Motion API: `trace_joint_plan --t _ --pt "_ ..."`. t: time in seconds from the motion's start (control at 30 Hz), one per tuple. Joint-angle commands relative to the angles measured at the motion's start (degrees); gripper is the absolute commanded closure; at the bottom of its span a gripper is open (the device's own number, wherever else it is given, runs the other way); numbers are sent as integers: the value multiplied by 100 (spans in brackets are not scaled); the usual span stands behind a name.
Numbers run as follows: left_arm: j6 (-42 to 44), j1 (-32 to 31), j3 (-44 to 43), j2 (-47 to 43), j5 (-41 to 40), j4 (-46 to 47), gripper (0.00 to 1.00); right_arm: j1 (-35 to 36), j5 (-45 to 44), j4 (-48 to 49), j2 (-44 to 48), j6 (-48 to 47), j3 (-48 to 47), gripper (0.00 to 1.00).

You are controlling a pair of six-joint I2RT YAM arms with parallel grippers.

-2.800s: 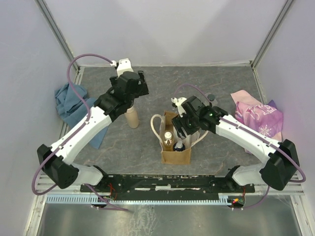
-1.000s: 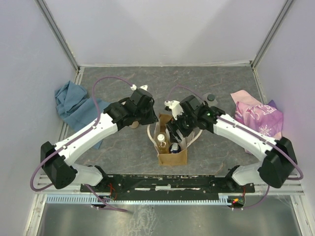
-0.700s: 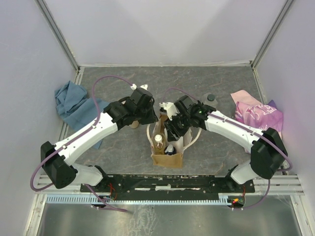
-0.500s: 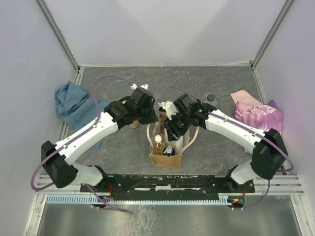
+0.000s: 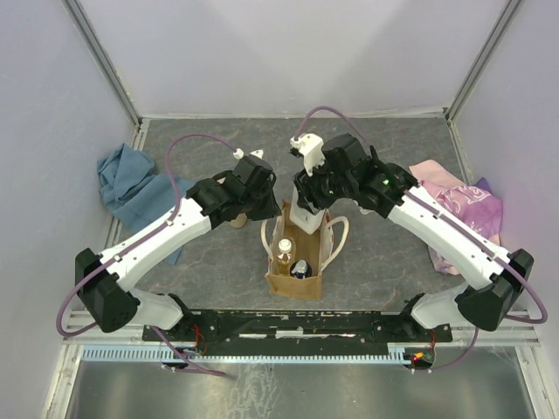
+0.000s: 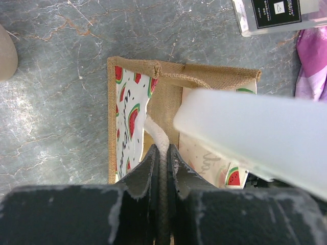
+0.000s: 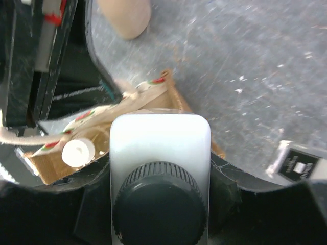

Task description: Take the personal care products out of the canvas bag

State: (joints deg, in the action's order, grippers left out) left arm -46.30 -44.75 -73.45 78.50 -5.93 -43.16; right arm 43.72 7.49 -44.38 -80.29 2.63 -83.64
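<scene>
The tan canvas bag (image 5: 294,281) stands at the table's near middle, with a watermelon-print lining (image 6: 125,120). My left gripper (image 6: 162,153) is shut on its cream loop handle (image 6: 155,133), at the bag's far left rim (image 5: 266,212). My right gripper (image 7: 159,178) is shut on the white squarish bottle (image 7: 159,140) with the dark cap (image 7: 159,204), holding it above the bag's far end (image 5: 307,216). A small amber bottle (image 5: 284,251) and a dark blue one (image 5: 300,269) stand inside the bag. The beige bottle (image 7: 125,15) stands just left of the bag, mostly hidden behind my left arm.
A clear bottle with a dark label (image 6: 276,13) lies on the table right of the bag. A blue cloth (image 5: 127,188) lies at the left edge and a pink-purple floral cloth (image 5: 463,205) at the right. Pale walls enclose three sides.
My right gripper closed on the white bottle inside the bag and raised it up out of the opening. The bag slid slightly left. My left gripper took hold of the handle.
</scene>
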Motion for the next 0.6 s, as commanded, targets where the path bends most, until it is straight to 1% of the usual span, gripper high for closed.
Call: trace_joint_plan --t 0.0,0.07,0.13,0.27,0.33,0.5,0.53,0.57 --pt "23 2 -184 -19 -84 290 95 -154 -1285 801 324 85 -627 61" --pt "8 3 -170 -11 -79 297 95 -333 -1650 907 163 147 -783 63" --pt "8 3 -190 0 -61 299 96 -572 -1800 999 -73 282 -879 65" --pt "71 3 -353 6 -135 237 96 -1063 -1700 1217 -510 770 -903 68" --pt "114 6 -467 36 -177 206 95 -1187 -1714 1504 -635 926 -750 68" --pt "139 3 -630 117 -158 176 95 -1328 -2104 1951 -1183 1024 -553 68" --pt "139 3 -630 128 -148 176 95 -1343 -2220 2022 -1332 1028 -530 68" --pt "147 8 -635 125 -150 168 95 -1346 -2323 2099 -1441 1001 -497 65"
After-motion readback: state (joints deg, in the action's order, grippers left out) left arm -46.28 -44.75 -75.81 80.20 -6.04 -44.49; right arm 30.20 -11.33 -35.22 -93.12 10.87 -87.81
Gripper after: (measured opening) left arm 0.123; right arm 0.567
